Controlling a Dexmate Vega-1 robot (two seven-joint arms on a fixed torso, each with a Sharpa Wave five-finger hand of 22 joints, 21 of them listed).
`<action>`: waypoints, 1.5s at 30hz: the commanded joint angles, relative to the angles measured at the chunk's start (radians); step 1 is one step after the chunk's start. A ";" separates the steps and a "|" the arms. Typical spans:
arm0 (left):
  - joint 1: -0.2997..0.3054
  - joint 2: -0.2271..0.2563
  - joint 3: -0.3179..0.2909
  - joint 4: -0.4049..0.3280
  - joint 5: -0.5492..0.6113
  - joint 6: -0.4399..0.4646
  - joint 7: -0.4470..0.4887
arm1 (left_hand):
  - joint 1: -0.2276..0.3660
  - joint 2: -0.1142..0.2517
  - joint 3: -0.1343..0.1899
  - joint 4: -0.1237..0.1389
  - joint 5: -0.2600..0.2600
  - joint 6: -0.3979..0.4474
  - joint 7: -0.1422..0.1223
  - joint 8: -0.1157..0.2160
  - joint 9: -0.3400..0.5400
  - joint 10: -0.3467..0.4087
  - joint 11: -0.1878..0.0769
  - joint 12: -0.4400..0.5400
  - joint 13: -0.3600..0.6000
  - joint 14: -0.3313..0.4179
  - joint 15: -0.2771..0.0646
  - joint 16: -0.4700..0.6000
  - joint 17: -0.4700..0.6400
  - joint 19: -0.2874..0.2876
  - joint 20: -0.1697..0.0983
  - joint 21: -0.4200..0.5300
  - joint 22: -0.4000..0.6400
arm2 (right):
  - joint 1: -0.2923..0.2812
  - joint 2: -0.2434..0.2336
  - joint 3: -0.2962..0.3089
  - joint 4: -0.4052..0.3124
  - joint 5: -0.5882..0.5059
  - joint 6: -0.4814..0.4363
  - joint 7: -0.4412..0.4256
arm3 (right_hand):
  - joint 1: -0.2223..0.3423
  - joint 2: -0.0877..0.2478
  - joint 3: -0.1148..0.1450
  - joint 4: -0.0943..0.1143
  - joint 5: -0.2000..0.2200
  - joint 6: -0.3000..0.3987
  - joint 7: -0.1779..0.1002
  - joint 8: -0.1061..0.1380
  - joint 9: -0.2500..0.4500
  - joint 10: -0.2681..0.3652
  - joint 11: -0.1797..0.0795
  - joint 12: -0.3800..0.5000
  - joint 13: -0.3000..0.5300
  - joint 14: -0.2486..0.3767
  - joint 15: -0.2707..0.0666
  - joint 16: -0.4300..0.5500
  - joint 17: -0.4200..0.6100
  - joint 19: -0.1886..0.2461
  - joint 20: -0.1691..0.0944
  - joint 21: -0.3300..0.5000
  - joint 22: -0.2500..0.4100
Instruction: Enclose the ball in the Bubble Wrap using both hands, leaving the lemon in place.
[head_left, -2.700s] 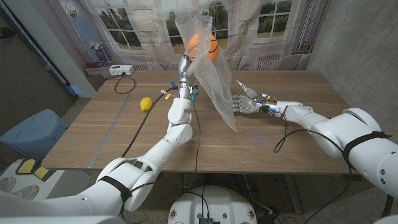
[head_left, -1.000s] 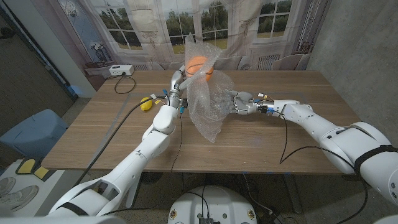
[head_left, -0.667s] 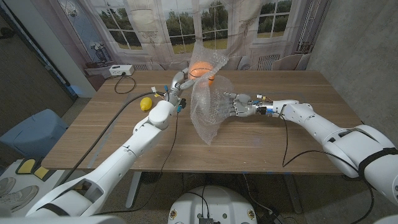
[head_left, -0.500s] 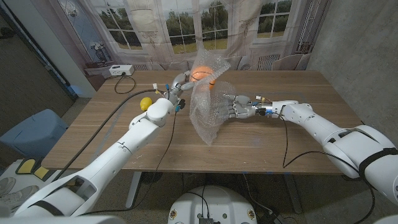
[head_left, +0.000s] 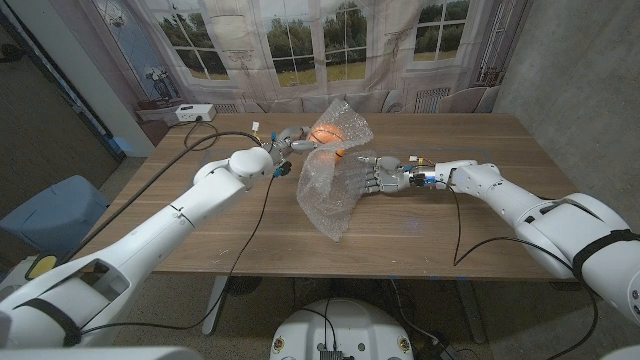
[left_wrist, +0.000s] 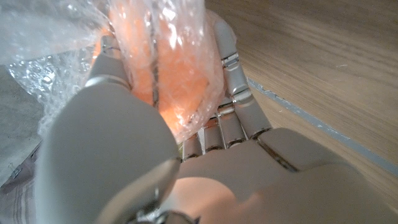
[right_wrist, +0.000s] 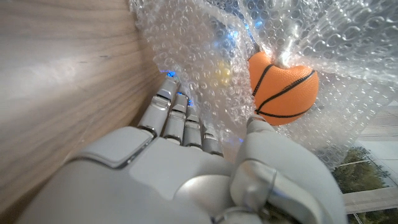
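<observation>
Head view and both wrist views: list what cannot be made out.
- Ball: head view, mostly veiled by the Bubble Wrap.
- Left hand fingers: head view, partly hidden behind the wrap; its grip is clearer in the left wrist view.
- Right hand: whether its fingers grip the wrap, unclear.
- Lemon: cannot be made out.

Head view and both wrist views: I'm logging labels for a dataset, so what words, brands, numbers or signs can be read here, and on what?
No readable text in any view.
Orange ball with black seams: only seam lines, no lettering visible.
Clear bubble wrap sheet: unprinted.
White box on the table's far left corner: too small to tell any marking.
</observation>
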 joint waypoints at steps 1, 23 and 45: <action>-0.113 0.065 0.117 -0.065 0.095 0.213 -0.087 | 0.218 0.234 0.138 -0.017 0.005 0.492 0.009 -0.003 0.000 0.394 -0.250 -0.007 0.000 0.334 -0.304 -0.006 0.000 -0.193 0.000 -0.007 0.004 | 0.043 0.041 -0.031 0.098 -0.053 0.004 -0.013 | -0.015 -0.003 0.012 0.003 -0.002 -0.017 -0.005 0.002 0.004 -0.037 -0.002 0.002 0.003 -0.040 0.007 -0.004 0.007 -0.039 0.013 -0.012 0.002; -0.183 0.085 0.285 -0.114 0.299 0.342 -0.205 | 0.219 0.228 0.125 -0.020 0.001 0.505 0.001 -0.010 -0.004 0.392 -0.257 -0.023 0.001 0.285 -0.299 -0.014 0.025 -0.336 0.049 0.002 0.025 | 0.006 0.056 0.016 0.083 -0.074 0.015 -0.052 | -0.041 -0.009 0.017 0.012 -0.003 -0.067 -0.016 -0.001 0.004 -0.116 -0.006 0.003 0.004 -0.124 0.014 -0.002 0.010 -0.110 0.015 -0.024 0.004; -0.404 0.062 0.661 -0.147 0.732 0.619 -0.440 | 0.128 0.193 -0.006 0.013 0.001 0.207 -0.072 -0.240 -0.002 -0.154 -0.194 -0.233 -0.042 -0.500 -0.136 -0.160 0.023 -0.938 0.215 -0.097 -0.004 | -0.149 -0.018 0.133 -0.198 0.080 0.169 -0.202 | -0.059 -0.036 0.008 0.006 -0.003 -0.078 -0.035 0.009 0.004 -0.128 -0.024 0.019 0.004 -0.166 0.015 0.005 0.006 -0.186 0.023 -0.035 0.005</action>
